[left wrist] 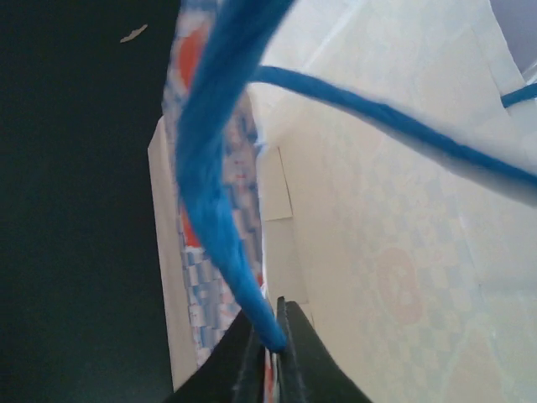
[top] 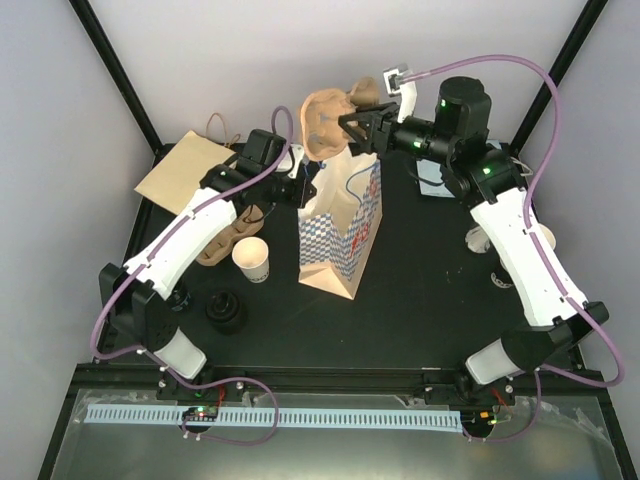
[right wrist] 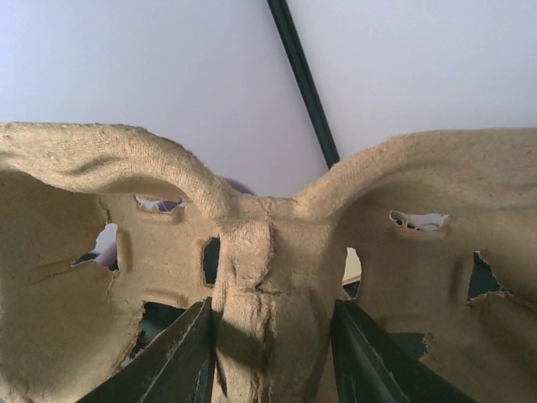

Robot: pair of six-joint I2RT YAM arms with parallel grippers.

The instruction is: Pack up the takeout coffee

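Your paper bag (top: 340, 240) stands upright mid-table (top: 420, 300), mouth open, blue checks down its side and a red logo you can't read from here. Your left gripper (left wrist: 273, 340) is pinched narrow on the blue handle (left wrist: 210, 168) at the bag's left rim. The left wrist view looks straight into the bag, where the pale inner walls have the check print ghosting through.

Above the bag's far edge, your right gripper (right wrist: 273, 353) is clamped on the pulp cup carrier (right wrist: 252, 252). The fingers squeeze its central rib, and the cup wells spread to either side with nothing seated in them.

Down on the table to the bag's left sits a white paper cup (top: 252, 258), upright and uncovered, its contents too small to tell. A black lid (top: 225, 310) lies nearer you, apart from the cup. A second carrier (top: 215, 250) peeks out under your left arm. A flat brown paper bag (top: 185, 170) lies at the far left corner, with no readable writing.
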